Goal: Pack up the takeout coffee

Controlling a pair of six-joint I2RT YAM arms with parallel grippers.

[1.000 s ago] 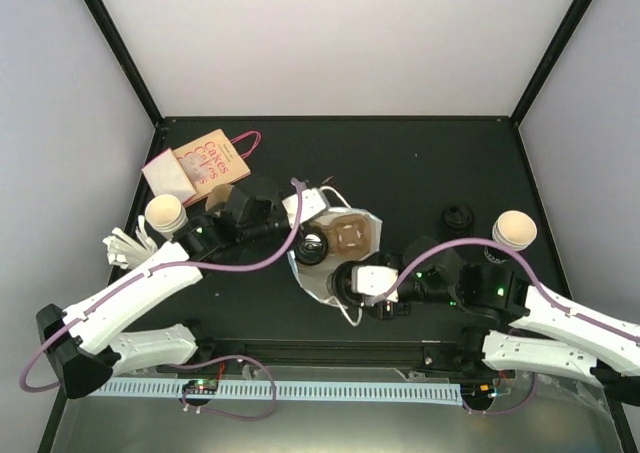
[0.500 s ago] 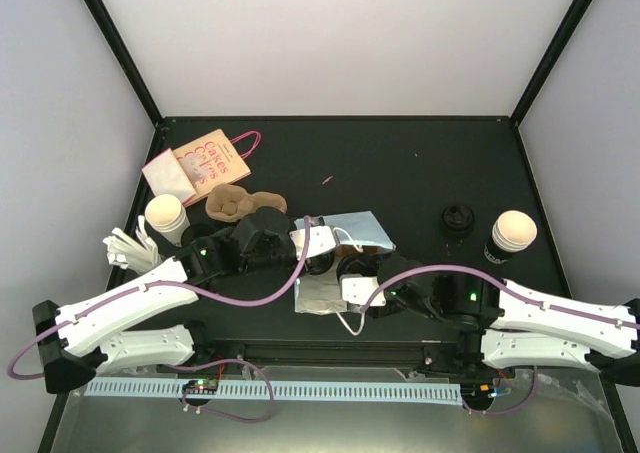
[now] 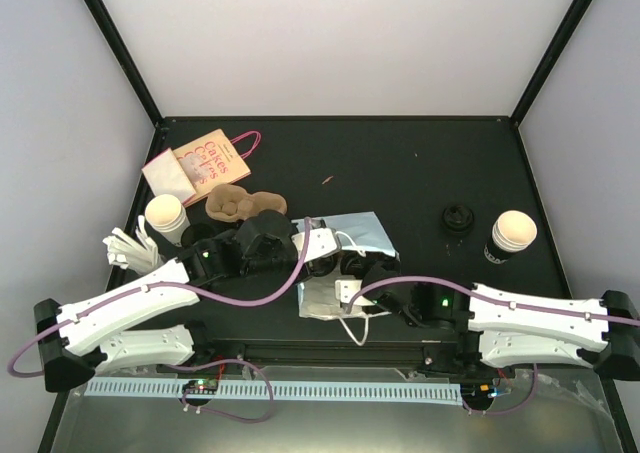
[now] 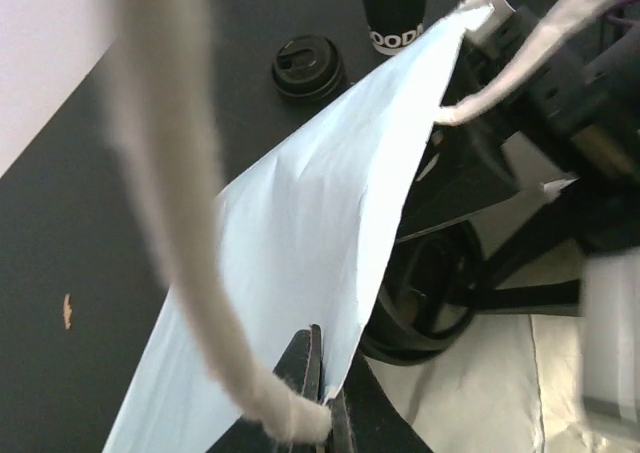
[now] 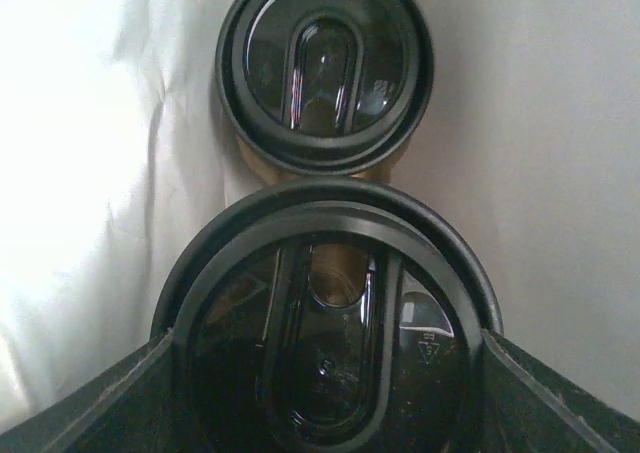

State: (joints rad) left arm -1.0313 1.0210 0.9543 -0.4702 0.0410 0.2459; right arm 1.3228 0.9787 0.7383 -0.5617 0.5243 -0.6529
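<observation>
A pale blue paper bag with rope handles lies at the table's middle, its mouth facing the arms. My left gripper is shut on the bag's upper edge and holds it up; the jaws pinch the paper beside a rope handle. My right gripper reaches into the bag's mouth. In the right wrist view it is shut on a coffee cup with a black lid. A second lidded cup stands just beyond it inside the bag.
A black cup without a lid and a loose black lid stand at the right. At the left are a white cup, a brown cardboard carrier, a pink-handled printed bag and white cutlery.
The bag has gone from gaping upward to lying flatter. My right gripper has moved left into its mouth with the cup. My left gripper has shifted nearer with the bag's edge.
</observation>
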